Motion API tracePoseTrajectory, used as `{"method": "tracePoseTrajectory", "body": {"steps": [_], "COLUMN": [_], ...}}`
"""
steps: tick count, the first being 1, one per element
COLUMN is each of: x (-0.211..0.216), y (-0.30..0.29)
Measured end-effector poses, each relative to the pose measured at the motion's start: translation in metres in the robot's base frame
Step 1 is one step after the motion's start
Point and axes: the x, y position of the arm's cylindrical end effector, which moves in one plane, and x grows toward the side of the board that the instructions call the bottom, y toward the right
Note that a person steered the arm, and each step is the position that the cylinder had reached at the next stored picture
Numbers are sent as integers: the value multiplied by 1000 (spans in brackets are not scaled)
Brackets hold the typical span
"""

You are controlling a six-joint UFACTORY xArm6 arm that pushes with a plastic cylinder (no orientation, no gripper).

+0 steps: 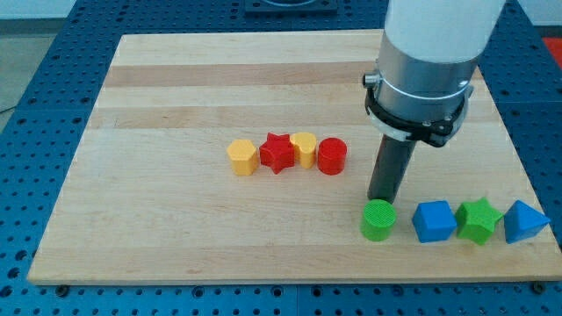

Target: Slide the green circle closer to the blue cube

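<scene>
Evidently light, rigid and free-sliding, the green circle point(378, 219) at lower right warrants contact on its left flank toward the blue cube point(434, 220); my tip point(380, 201), a bare rod with no pincer, sits just behind it.

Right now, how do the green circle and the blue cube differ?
1. Colour: the green circle is green, the blue cube is blue.
2. Shape: the green circle is a round cylinder with a flat top; the blue cube has flat faces and corners.
3. Neighbours: my tip sits just above the green circle in the view; the blue cube sits beside a green star.
Both stand on the board, in one row.
</scene>
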Motion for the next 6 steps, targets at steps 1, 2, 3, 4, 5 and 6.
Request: {"method": "tracePoseTrajectory", "body": {"steps": [1, 2, 3, 4, 5, 6], "x": [3, 3, 3, 15, 32, 32], "y": [0, 0, -27, -64, -70, -53]}}
